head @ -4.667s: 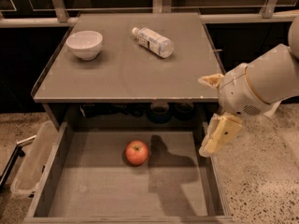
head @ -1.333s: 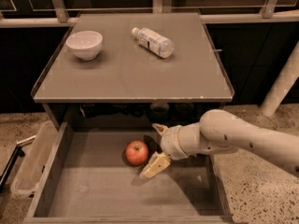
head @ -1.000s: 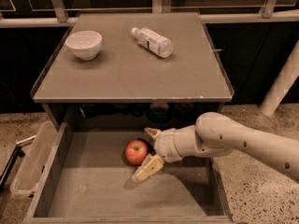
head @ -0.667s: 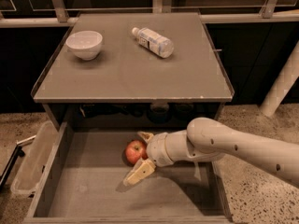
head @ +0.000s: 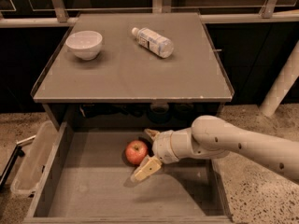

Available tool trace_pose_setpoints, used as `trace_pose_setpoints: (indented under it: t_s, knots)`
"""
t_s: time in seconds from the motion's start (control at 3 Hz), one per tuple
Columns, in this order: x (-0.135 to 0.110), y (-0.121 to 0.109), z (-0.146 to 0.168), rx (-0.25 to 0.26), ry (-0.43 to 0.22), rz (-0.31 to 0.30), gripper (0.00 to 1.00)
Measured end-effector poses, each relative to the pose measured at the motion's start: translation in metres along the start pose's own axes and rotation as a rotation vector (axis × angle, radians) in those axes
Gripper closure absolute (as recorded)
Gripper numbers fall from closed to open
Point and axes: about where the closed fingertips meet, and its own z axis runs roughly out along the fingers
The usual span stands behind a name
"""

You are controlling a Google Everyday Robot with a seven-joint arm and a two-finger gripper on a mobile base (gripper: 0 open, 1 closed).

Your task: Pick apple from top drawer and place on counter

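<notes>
The pale two-finger gripper (head: pixel 145 154) sits inside the wide, shallow grey-brown top drawer (head: pixel 56 171), fingers spread wide and gripping nothing, flanking the small round red apple (head: pixel 135 151) lying mid-floor below the front edge of the flat grey-brown counter (head: pixel 126 73).

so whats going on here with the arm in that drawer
The robot's arm reaches down into the open top drawer, where the apple lies on the floor. The gripper is right beside the apple on its right, fingers spread open around that side, not closed on it. The apple is not yet lifted. Up on the counter are a white bowl and a plastic bottle lying on its side.
</notes>
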Motion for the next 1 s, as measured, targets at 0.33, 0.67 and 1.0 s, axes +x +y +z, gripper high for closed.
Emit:
trace_pose_setpoints:
  t_s: [0.33, 0.67, 1.0]
  knots:
    - [0.0007, -0.0002, -0.0002, 0.0, 0.001, 0.0, 0.0]
    - [0.0007, -0.0002, -0.0002, 0.0, 0.001, 0.0, 0.19]
    - [0.0007, -0.0002, -0.0001, 0.0, 0.001, 0.0, 0.43]
